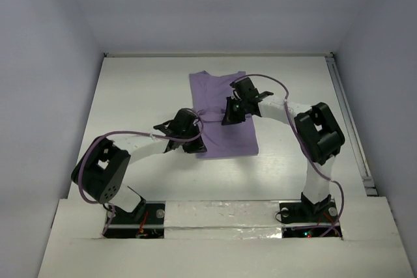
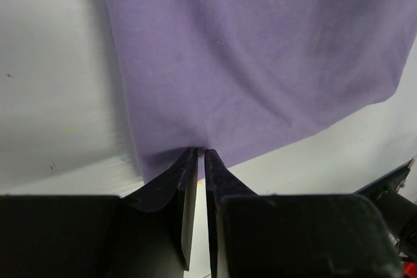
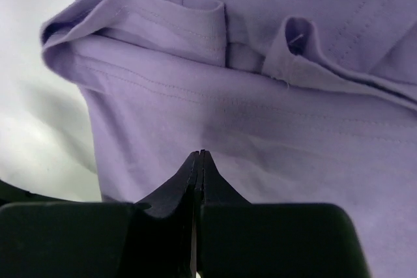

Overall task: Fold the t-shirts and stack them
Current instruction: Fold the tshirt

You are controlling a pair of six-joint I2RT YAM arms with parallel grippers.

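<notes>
The lavender t-shirt (image 1: 225,138) lies partly folded in the middle of the white table. My left gripper (image 1: 193,140) is at its near left edge. In the left wrist view the fingers (image 2: 201,152) are almost together and still closing just over the cloth's edge (image 2: 260,63). My right gripper (image 1: 232,114) is over the shirt's middle. In the right wrist view its fingers (image 3: 200,153) are fully together with their tips just above the cloth (image 3: 273,141). A folded sleeve and hem (image 3: 156,21) lie just beyond them.
White table (image 1: 137,102) with grey walls on three sides. A metal rail (image 1: 348,115) runs along the right edge. The arm bases (image 1: 221,216) stand at the near edge.
</notes>
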